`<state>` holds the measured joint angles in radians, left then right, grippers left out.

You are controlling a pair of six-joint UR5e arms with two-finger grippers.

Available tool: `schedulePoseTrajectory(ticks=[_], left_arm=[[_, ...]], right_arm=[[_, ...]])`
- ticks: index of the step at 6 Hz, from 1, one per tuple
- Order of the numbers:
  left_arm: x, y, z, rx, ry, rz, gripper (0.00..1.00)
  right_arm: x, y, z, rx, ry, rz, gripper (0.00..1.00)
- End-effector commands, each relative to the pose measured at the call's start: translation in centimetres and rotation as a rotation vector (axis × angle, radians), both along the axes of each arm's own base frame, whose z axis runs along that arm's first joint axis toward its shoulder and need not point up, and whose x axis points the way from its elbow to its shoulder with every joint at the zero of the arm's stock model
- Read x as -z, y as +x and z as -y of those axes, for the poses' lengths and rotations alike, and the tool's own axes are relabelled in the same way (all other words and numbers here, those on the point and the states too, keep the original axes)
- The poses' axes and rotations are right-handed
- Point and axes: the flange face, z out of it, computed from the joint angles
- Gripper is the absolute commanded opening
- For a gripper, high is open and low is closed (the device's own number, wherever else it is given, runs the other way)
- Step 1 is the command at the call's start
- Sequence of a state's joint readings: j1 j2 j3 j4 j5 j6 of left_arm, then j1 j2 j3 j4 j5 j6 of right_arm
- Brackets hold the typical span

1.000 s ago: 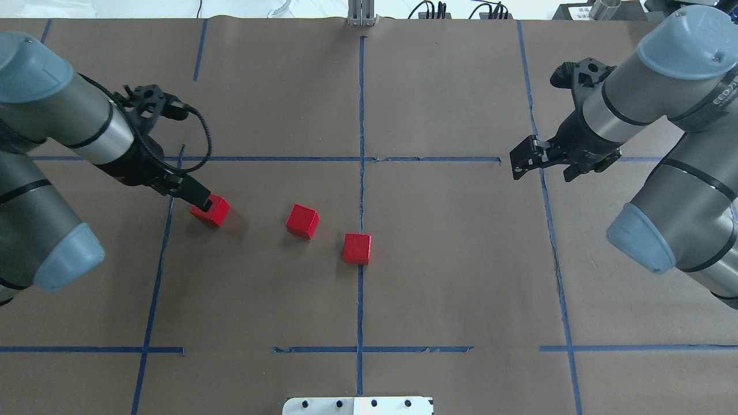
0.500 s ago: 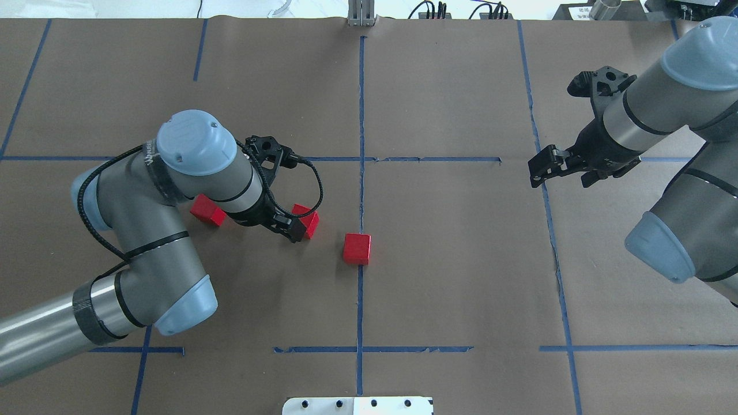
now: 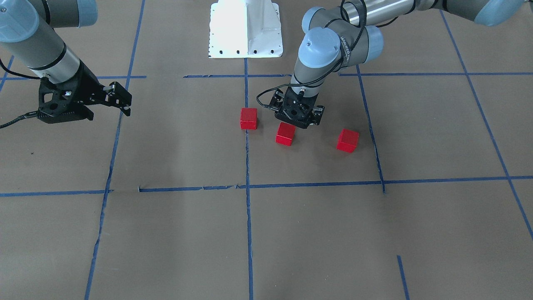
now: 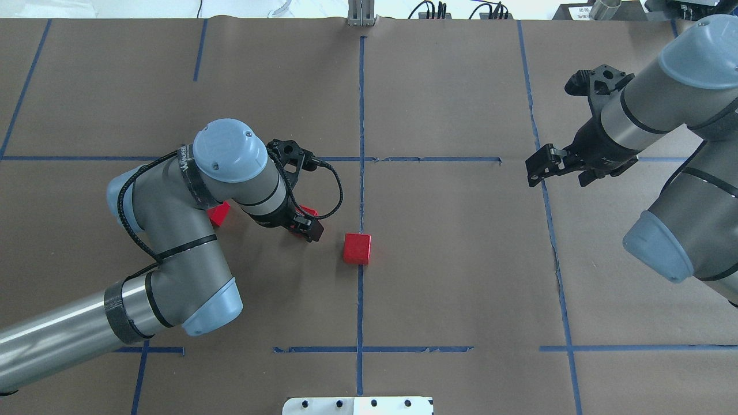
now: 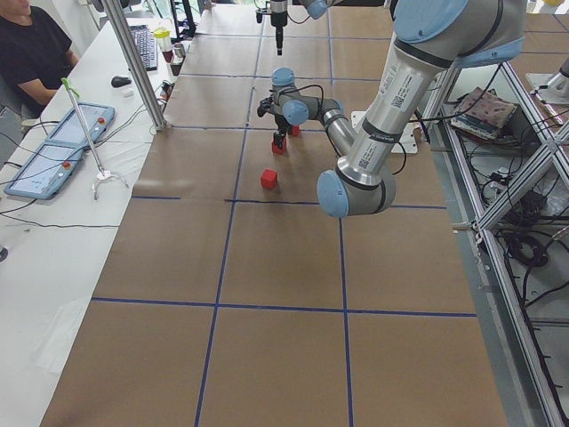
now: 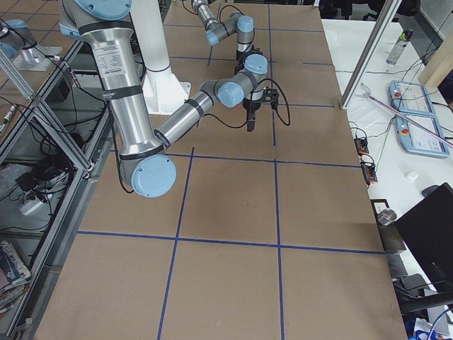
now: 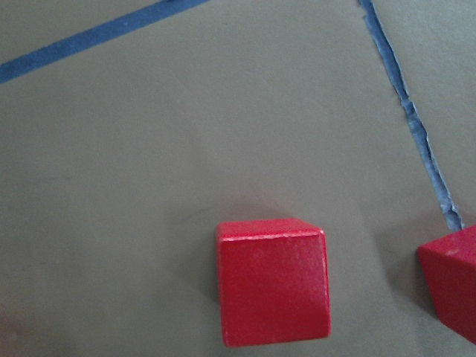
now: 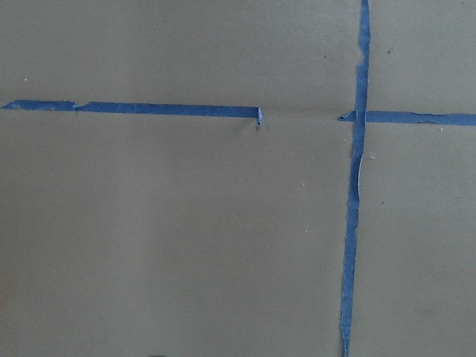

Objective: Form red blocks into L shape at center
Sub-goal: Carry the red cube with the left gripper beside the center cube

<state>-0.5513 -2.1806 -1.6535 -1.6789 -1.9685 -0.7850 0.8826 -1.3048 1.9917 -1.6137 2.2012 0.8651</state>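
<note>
Three red blocks lie on the brown paper. One [image 4: 357, 248] [image 3: 248, 118] sits on the vertical blue tape line [image 4: 361, 190] at the center. The middle block [image 3: 285, 134] [image 7: 271, 282] is mostly hidden under my left arm in the overhead view. The third [image 3: 347, 140] [image 4: 219, 214] lies further to my left, half hidden by the arm. My left gripper [image 4: 312, 231] [image 3: 297, 121] is open and empty, low at the middle block's side nearest my base. My right gripper [image 4: 535, 168] [image 3: 123, 99] is open and empty, far to the right above a tape line.
A white base plate [image 4: 357, 405] [image 3: 245, 29] sits at the table edge near my base. Blue tape lines [image 8: 355, 186] divide the paper. In the exterior left view an operator [image 5: 31, 53] sits beside an aluminium post [image 5: 133, 62].
My left arm swung from the leftmost block over to the middle block and then a little further right. The leftmost block stayed where it was. My right arm shifted slightly right.
</note>
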Motion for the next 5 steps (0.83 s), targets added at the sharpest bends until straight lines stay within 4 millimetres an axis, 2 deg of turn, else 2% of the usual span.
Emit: schedulePoseTrajectory(ticks=[1, 3, 4, 5], left_arm=[[-1.32, 1.57, 1.58, 0.052, 0.055, 0.001, 1.0], [-1.6, 2.47, 0.75, 0.036, 0.057, -0.004, 0.96], [-1.36, 2.42, 0.71, 0.048, 0.046, -0.009, 0.4], [-1.04, 2.34, 0.66, 0.058, 0.037, -0.015, 0.01]], right_arm=[[0.2, 0.14, -0.08, -0.001, 0.004, 0.003, 1.0], [0.28, 0.15, -0.13, 0.0, 0.004, 0.005, 1.0], [0.34, 0.18, -0.16, 0.0, 0.005, 0.006, 1.0], [0.41, 0.2, -0.18, -0.001, 0.005, 0.007, 1.0]])
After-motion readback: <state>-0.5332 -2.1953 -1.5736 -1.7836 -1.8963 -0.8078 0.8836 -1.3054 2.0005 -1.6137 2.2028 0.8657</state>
